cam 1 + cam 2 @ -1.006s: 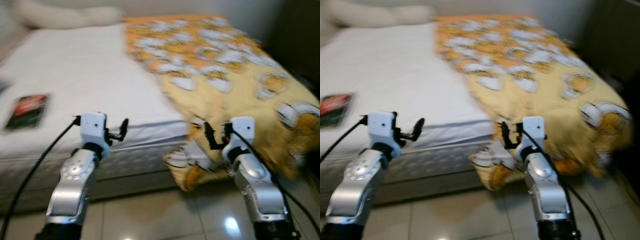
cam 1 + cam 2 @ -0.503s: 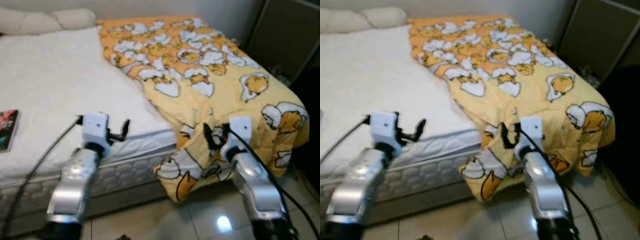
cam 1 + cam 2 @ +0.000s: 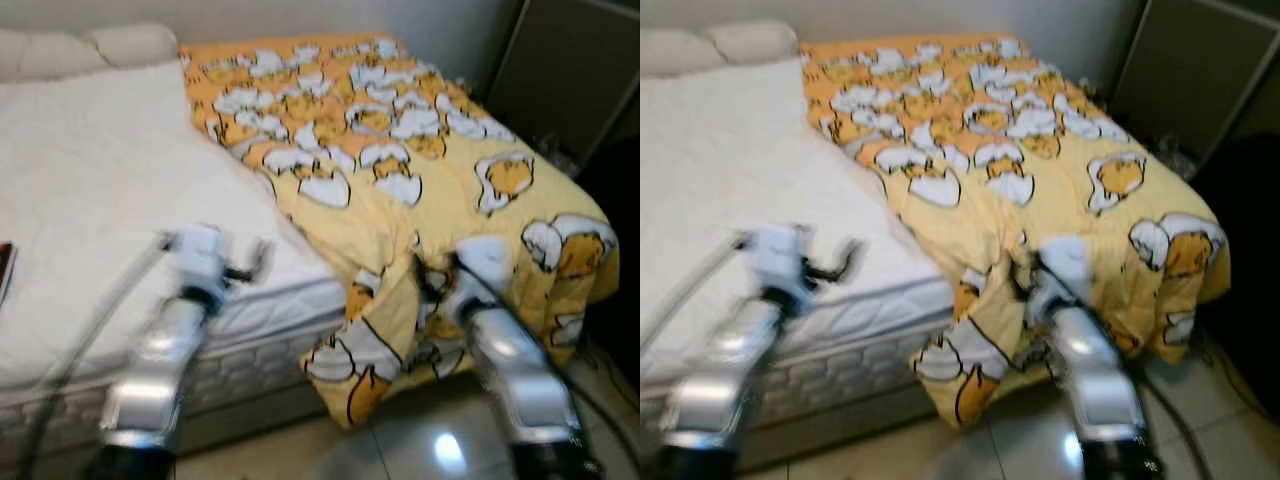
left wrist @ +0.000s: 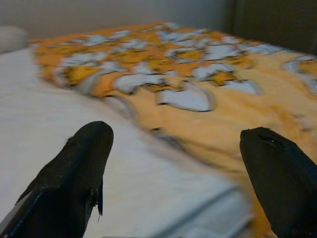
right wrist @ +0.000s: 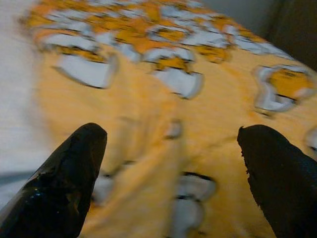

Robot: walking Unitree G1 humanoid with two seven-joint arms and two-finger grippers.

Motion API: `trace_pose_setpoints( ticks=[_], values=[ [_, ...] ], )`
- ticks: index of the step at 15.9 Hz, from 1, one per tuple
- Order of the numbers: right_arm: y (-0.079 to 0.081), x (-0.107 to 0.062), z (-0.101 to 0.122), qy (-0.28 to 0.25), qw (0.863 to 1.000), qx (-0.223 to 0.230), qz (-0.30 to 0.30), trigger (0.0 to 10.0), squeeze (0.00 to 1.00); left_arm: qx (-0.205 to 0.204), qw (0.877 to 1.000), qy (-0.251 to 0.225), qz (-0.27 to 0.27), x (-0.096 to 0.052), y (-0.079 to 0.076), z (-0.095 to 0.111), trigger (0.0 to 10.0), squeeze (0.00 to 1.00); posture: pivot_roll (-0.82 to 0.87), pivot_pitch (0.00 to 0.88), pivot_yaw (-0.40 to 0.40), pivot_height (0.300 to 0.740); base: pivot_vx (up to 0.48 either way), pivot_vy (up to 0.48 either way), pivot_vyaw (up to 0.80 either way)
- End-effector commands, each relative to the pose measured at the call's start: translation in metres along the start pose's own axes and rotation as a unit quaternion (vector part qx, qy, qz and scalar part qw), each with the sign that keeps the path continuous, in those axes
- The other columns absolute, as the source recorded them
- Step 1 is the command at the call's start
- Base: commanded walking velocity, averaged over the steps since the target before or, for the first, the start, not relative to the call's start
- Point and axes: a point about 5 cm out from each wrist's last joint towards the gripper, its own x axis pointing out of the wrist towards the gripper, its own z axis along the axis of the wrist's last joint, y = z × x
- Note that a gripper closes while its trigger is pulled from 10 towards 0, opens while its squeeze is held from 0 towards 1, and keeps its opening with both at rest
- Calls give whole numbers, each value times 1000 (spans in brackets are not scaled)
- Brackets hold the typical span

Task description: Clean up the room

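A yellow blanket (image 3: 400, 150) printed with white and orange egg figures covers the right part of a white bed (image 3: 90, 200). It hangs crumpled over the foot corner toward the floor. My left gripper (image 3: 250, 265) hovers open above the mattress edge, left of the blanket; in its wrist view the gripper (image 4: 178, 134) has nothing between its fingers. My right gripper (image 3: 428, 280) is open at the hanging blanket fold; in its wrist view the gripper (image 5: 171, 134) faces yellow cloth. Both arms look blurred.
Pale pillows (image 3: 90, 45) lie at the head of the bed. A book's corner (image 3: 3, 272) shows at the far left on the mattress. A dark cabinet (image 3: 570, 80) stands right of the bed. Glossy floor tiles (image 3: 400, 450) run below the bed's foot.
The camera has turned right, so the book has slid to the left edge of view. Both grippers stay open; the right one is now closer to the hanging blanket fold.
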Motion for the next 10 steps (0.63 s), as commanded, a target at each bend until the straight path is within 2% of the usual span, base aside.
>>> trace_pose_setpoints(
  ticks=[1,10],
  values=[
    [8,2,5,-9,1000,4,11,10000,0,9,1000,0,14,-3,11,1,10000,992,-22,0,-11,740,334,0,0],
    [10,1,-3,9,1000,12,10,10000,0,18,1000,8,0,-5,11,-1,10000,992,-21,0,0,740,333,0,0]
  ],
)
